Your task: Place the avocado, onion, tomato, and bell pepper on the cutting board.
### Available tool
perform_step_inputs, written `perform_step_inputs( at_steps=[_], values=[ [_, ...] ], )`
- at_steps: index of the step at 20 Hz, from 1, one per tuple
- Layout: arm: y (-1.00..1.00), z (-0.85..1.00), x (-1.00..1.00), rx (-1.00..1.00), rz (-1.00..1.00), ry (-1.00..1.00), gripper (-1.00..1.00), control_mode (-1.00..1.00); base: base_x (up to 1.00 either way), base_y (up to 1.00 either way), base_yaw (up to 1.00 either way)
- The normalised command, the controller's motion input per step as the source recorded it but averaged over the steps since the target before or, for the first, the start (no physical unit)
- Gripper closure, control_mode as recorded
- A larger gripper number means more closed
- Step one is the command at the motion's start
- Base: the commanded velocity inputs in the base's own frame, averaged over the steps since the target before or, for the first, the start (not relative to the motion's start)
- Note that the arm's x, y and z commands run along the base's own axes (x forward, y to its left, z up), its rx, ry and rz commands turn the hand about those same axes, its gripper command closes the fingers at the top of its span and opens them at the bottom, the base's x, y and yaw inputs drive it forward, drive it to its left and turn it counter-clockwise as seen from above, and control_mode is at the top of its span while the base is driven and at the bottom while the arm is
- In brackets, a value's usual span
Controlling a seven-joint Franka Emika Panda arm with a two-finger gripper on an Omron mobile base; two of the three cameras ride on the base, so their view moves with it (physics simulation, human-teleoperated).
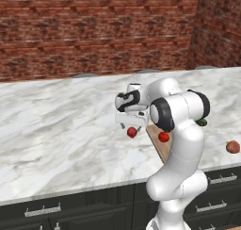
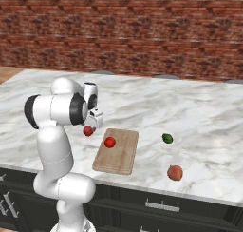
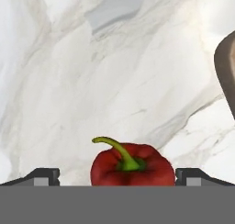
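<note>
Three vegetables lay about the cutting board (image 2: 117,152) on the marble surface (image 2: 199,117). One tomato (image 2: 110,142) sat on the board itself. Off its left edge, the bell pepper (image 3: 132,166) rested between the spread, empty tips of the end effector (image 3: 117,176). Right of the board lay the avocado (image 2: 167,139) and, nearer the front, the onion (image 2: 175,172).

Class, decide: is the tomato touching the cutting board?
Touching. The right base view shows the tomato resting on the cutting board, inside its edges.
</note>
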Motion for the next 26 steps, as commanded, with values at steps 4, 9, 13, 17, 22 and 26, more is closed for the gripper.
perform_step_inputs(
  at_steps=[4, 9, 13, 17, 22, 26],
  values=[
    [0.00, -0.13, -0.08, 0.00, -0.04, 0.00, -1.00, -1.00, 0.00, 0.00, 0.00],
    [0.00, -0.13, -0.13, 0.00, -0.04, 0.00, -1.00, -1.00, 0.00, 0.00, 0.00],
    [0.00, -0.13, -0.22, 0.00, -0.04, 0.00, -1.00, -1.00, 0.00, 0.00, 0.00],
    [0.00, -0.14, -0.26, 0.00, -0.05, 0.00, -1.00, -1.00, 0.00, 0.00, 0.00],
    [0.00, -0.14, -0.15, 0.00, -0.05, 0.00, 1.00, -1.00, 0.00, 0.00, 0.00],
    [-0.01, -0.01, -0.08, 0.00, -0.05, -0.03, 1.00, -1.00, 0.00, 0.00, 0.00]
  ],
)
